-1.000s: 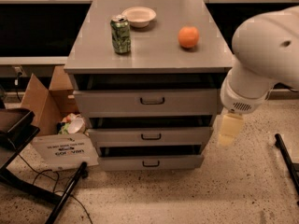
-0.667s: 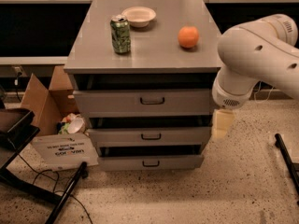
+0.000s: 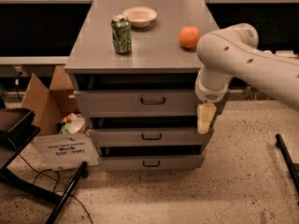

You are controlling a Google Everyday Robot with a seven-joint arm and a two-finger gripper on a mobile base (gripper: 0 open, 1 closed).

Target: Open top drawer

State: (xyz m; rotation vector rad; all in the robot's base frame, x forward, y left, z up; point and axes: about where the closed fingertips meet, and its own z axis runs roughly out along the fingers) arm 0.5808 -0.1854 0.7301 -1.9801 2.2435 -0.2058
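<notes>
The top drawer is the tallest grey front of three, with a small dark wire handle at its centre. It stands slightly pulled out under the cabinet top, with a dark gap above it. My gripper hangs from the white arm at the drawer's right end, pale fingers pointing down, to the right of the handle and apart from it.
On the cabinet top stand a green can, a white bowl and an orange. Two shorter drawers sit below. A cardboard box and a white sign lie at the left. Black legs cross the floor.
My arm and gripper have moved left, from off the cabinet's right side to in front of the top drawer's right end. The drawers have not moved.
</notes>
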